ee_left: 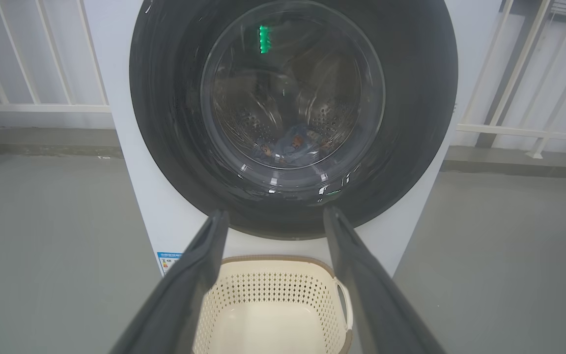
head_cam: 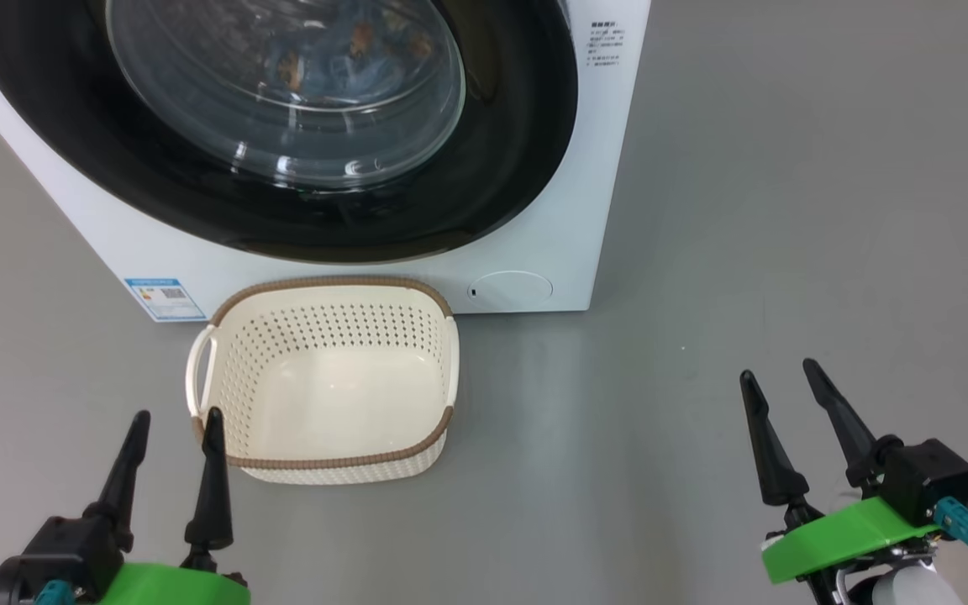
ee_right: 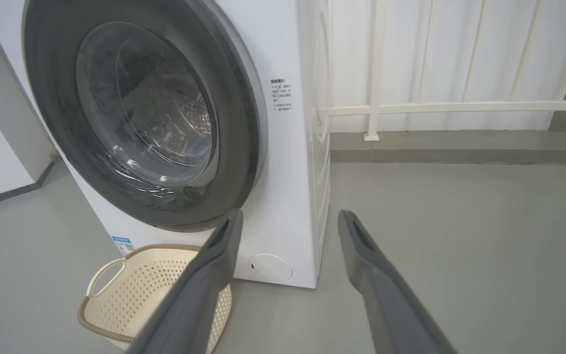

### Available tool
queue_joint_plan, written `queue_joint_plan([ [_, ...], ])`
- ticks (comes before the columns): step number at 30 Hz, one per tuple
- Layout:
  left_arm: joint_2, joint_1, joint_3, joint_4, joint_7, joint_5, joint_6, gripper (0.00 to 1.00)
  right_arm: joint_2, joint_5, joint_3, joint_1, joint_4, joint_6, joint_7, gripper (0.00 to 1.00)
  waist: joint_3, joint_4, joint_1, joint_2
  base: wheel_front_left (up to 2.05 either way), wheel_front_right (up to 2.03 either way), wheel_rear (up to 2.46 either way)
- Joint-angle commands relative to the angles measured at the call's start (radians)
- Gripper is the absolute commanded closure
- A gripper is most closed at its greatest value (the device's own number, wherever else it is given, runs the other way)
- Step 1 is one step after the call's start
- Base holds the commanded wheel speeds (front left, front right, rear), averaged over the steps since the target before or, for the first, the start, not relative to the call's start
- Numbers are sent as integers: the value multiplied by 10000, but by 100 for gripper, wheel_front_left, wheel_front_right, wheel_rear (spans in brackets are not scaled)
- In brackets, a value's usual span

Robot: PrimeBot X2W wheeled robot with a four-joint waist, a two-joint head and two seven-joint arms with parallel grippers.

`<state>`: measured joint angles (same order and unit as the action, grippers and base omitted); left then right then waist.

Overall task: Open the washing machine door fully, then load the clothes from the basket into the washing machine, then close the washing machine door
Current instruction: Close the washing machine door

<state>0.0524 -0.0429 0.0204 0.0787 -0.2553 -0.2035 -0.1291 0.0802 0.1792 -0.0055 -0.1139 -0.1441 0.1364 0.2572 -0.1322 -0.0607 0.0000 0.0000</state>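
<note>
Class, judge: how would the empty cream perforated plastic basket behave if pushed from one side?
Probably light: the cream perforated plastic basket is empty. Likely slides across the smooth grey floor rather than tipping, being low and wide.

door (head_cam: 526, 126) shut, blocks drum (ee_left: 246, 120), basket (head_cam: 328, 332) top open, floor (head_cam: 744, 210) rt free

both grippers (head_cam: 177, 424) (head_cam: 774, 378) open, holding nothing
</note>
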Motion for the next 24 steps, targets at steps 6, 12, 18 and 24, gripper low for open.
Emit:
queue_joint_plan([
  [6,207,221,403,-464,-65,203,-15,0,-49,-73,152,391,427,-57,46,0,343,-16,0,0,0,0,0],
  [12,172,561,412,-624,-65,275,-15,0,-92,-177,148,682,598,-57,46,0,530,58,0,0,0,0,0],
  [18,158,863,384,-760,-65,365,-15,0,-151,-231,134,890,673,-57,46,0,679,155,0,0,0,0,0],
  [24,128,1159,388,-987,-65,523,-15,0,-189,-268,25,1035,671,-57,46,0,791,225,0,0,0,0,0],
])
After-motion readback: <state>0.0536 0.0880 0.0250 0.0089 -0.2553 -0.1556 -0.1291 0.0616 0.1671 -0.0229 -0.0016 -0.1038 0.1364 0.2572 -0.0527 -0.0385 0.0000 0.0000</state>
